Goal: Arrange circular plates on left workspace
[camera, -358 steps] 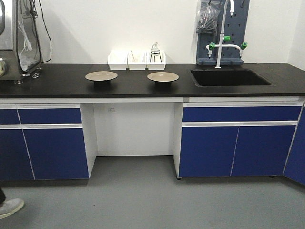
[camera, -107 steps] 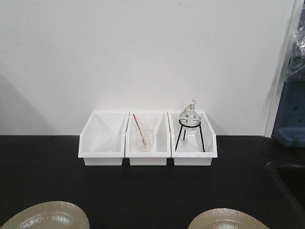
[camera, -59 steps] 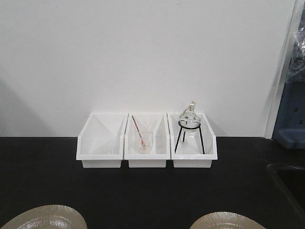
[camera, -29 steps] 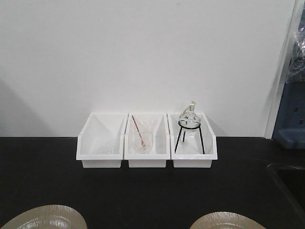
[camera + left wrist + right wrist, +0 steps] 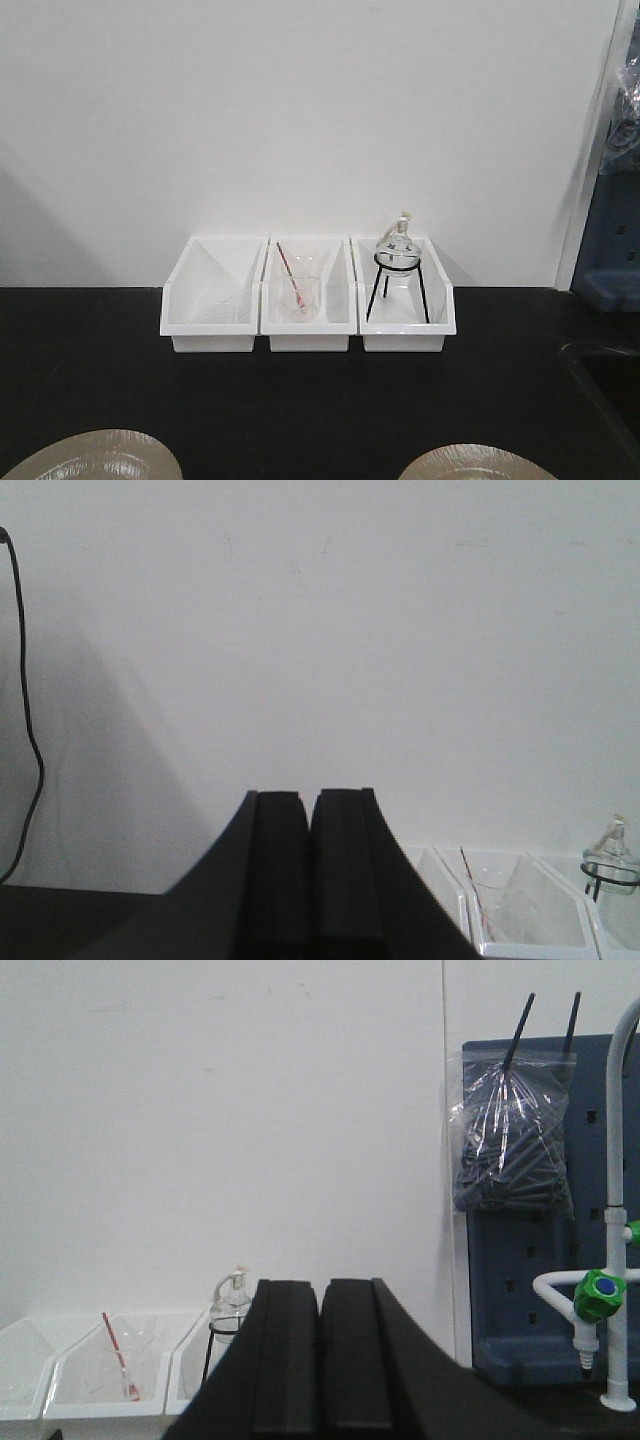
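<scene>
- Six seconds back, the front view took in the whole bench from across the floor. Now it sits close, with only the far rims of the left plate (image 5: pixel 90 455) and the right plate (image 5: pixel 465 463) showing at its bottom edge. Over the last second the view has hardly shifted, so I judge the approach is over and arm work can begin.
- Neither plate has moved. Both lie flat on the black worktop (image 5: pixel 320 400), well apart, in front of the row of three white bins (image 5: pixel 307 335).
- The left tool (image 5: pixel 310 880) has its fingers pressed together on nothing, and the right tool (image 5: pixel 322 1360) is the same.
- Both tools are raised and face the wall and the bins. No plate shows in either wrist view, so the plates probably lie below and nearer than where the tools point. Each tool would have to dip down before any grasp.
</scene>
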Motion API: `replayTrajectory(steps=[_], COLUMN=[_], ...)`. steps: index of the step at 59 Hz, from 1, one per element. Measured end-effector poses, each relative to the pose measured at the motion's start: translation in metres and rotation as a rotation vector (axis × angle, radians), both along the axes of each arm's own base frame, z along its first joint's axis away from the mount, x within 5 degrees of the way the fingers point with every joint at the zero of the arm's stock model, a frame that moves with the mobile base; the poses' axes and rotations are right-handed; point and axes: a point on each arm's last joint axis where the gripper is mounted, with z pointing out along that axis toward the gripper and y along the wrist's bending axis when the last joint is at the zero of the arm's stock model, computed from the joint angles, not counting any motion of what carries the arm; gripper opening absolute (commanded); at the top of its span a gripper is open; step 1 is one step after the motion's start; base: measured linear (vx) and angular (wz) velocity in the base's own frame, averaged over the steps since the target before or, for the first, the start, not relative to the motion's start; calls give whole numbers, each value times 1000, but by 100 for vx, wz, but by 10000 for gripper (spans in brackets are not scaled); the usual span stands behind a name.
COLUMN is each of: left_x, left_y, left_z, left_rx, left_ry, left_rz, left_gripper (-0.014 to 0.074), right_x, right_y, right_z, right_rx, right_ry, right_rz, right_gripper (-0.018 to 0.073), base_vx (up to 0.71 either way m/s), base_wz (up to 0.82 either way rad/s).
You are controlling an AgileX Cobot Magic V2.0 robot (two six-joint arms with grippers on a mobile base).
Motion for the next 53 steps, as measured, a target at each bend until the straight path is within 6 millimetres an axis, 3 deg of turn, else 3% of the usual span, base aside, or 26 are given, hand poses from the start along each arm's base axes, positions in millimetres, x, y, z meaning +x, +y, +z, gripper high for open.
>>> replayTrajectory(steps=[8,14,23,31,37,42,53], left_x=[28,65,116,152,168,180,199], left_y=[-1,-3,-19,-46,-64,-72,-57], left_z=[28,37,30,12,2,-1,-8], left_rx=[-37,-109,-159,-187,-267,-383,-569], left_ry=[168,370,691,914,958,958,935], left_rz=[-24,-65,-218,-524,-760,-877,-887], left_gripper=[2,2,2,2,2,2,2], right_x=[32,67,127,173,194,205,210], right_y=[2,7,24,52,67,72,73], right_z=[33,42,32,5,-13,-22,-25], right_rx=[62,164,252,305,382,441,467], right_ry=[207,412,775,1021,1079,1078,1067], right_rz=[29,76,233,575,792,866,871], right_gripper=[-3,-3,-3,-3,-3,-3,-3], base_vx=[0,0,0,0,0,0,0], base_wz=[0,0,0,0,0,0,0])
